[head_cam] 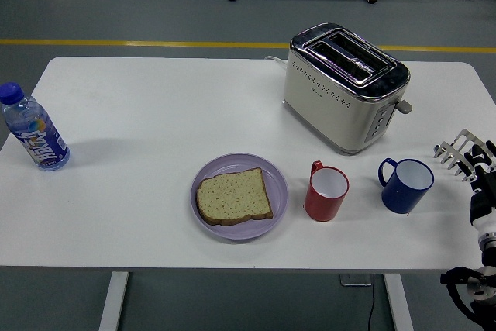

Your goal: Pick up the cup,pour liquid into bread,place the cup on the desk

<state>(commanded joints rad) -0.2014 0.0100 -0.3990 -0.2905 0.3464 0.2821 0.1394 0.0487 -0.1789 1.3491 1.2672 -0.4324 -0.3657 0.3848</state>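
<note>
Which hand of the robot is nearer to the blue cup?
The right hand. It is at the table's right edge, just right of the blue cup and not touching it. The left hand is not in view.

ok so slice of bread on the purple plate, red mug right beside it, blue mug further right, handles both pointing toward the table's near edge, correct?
Not quite. In the head view the handles of the red mug and blue mug sit at their upper left, away from the near edge. The brown bread slice does lie on the round purple plate.
</note>
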